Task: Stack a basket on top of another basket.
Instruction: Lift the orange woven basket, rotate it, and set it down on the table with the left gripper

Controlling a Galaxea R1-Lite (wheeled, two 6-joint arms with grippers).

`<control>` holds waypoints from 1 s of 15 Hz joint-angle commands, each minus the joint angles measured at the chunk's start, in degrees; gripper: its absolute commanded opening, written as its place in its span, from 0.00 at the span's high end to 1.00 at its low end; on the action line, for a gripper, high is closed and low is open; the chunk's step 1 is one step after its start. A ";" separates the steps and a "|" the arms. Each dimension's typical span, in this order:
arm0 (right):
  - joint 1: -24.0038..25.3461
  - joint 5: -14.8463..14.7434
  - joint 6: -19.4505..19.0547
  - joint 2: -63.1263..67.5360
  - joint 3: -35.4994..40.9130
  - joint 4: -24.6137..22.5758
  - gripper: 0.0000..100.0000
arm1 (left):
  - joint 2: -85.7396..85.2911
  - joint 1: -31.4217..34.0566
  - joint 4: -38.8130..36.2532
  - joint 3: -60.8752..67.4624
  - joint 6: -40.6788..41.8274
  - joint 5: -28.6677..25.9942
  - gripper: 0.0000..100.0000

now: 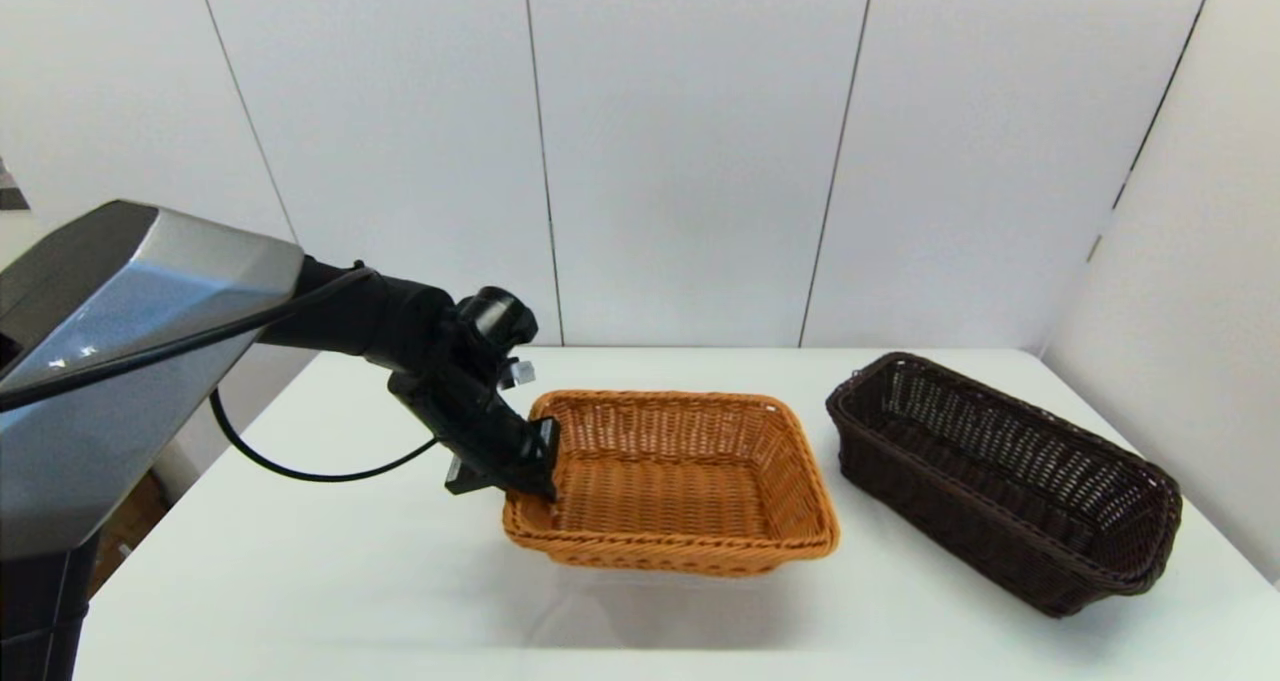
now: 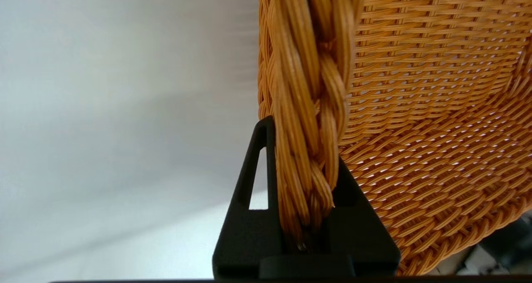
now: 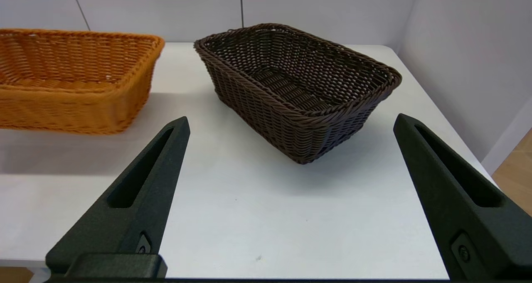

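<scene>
Left arm: reaching in from the left edge of the head view, over the near-left part of the white counter (image 1: 330, 571), with a black cable hanging below it.

Left pincer (image 1: 535, 461): sitting at the left end of the orange basket (image 1: 680, 476). In the left wrist view its fingers (image 2: 249, 216) are pressing on either side of the braided rim (image 2: 309, 108), so the pincer is clamped on that rim, one finger outside the wall and one inside.

Orange basket: sitting at the middle of the counter, upright, long side facing the robot. A shadow is showing beneath its near edge; whether the left end is lifting off the counter cannot be told. Its inside is holding nothing.

Dark basket (image 1: 1005, 476): standing upright on the counter to the right of the orange one, turned at an angle, its far-left corner nearest the orange basket but not touching it. Open-weave sides, braided rim, nothing inside. The two baskets are lying side by side, not stacked.

Right pincer (image 3: 286, 200): out of the head view. In the right wrist view its fingers are standing wide apart, gripping nothing, near the counter's front edge, with the dark basket ahead of them and the orange basket off to one side.
</scene>
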 commanded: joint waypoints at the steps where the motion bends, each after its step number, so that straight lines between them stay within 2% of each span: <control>1: 0.02 0.01 0.00 -0.01 0.01 0.02 0.00 | 0.64 -0.61 -1.55 1.52 -0.97 0.50 1.00; 15: 0.02 0.01 0.00 -0.01 0.01 0.02 0.00 | 1.69 -0.87 -3.74 1.79 -3.52 0.32 1.00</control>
